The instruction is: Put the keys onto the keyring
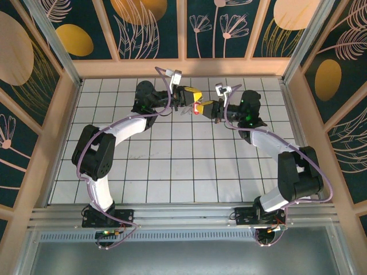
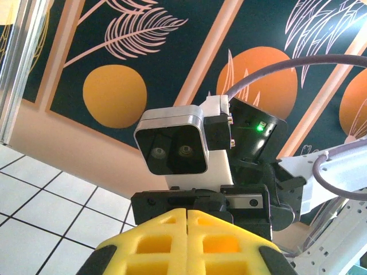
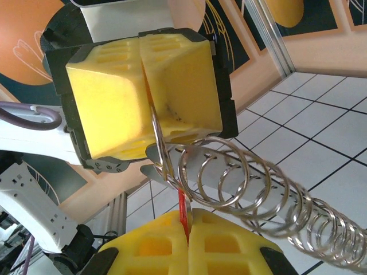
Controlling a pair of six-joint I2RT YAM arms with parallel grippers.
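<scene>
Two robot arms meet nose to nose above the far middle of the white-tiled counter (image 1: 172, 166), both raised off the tiles and facing one another in the overhead view. The left tool (image 3: 146, 103) has its yellow pads pressed fully together, and a thin wire loop of the keyring (image 3: 252, 200) comes out of the seam between them, pinched there. From that loop a coil of pale metal rings trails away toward the lower right of the right wrist view, hanging in the air above the tiles and running out of frame. The right tool (image 3: 186, 246) is likewise closed, its yellow pads clamped on the red key (image 3: 183, 212), which stands upright in the seam with its red part showing above the pads. The key's upper end reaches the first loops of the coil, just below the left tool; whether it has passed through the wire cannot be told. From overhead, the key shows as a small red spot between the two yellow tips, which sit just beside each other. In the left wrist view, the closed pads point straight at the camera (image 2: 172, 150) mounted on the opposite wrist, with the painted wall behind it.
</scene>
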